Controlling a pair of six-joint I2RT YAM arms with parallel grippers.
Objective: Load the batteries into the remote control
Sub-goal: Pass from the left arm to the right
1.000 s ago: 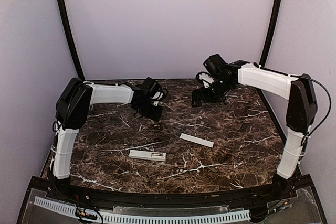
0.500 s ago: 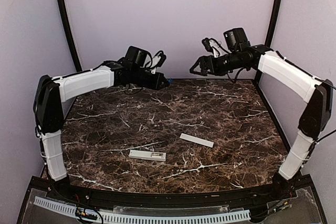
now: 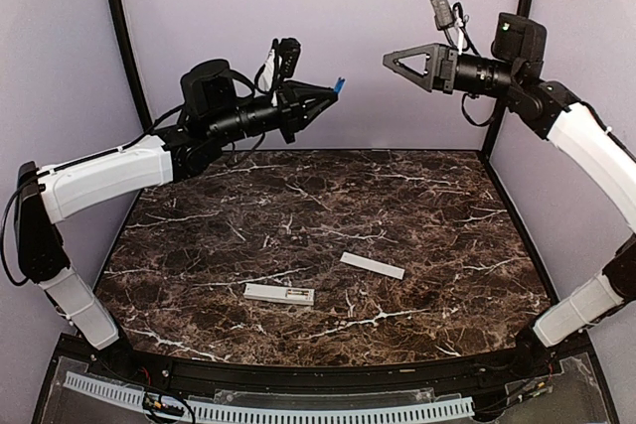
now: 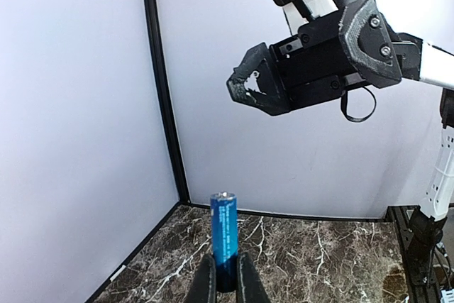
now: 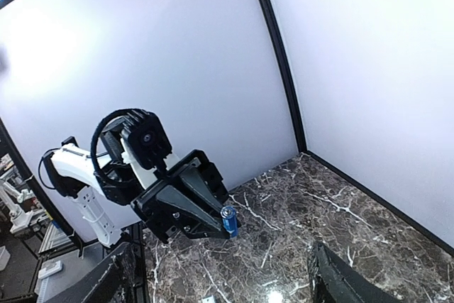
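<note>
My left gripper is raised high at the back left, shut on a slim blue battery whose free end points up. In the left wrist view the battery stands upright between the fingertips, its lower end clamped. My right gripper hangs at the same height, facing the left one across a gap, jaws open and empty. Its own wrist view shows the battery in the left gripper straight ahead. The white remote control lies flat on the marble table with a dark recess in its top.
A second flat white strip lies a little right of and behind the remote. The dark marble table is enclosed by pale walls and black corner posts. Both arms are well above the tabletop.
Both arms have lifted from low over the back of the table to high in the air, tips turned towards each other. The left one carried the battery up.
</note>
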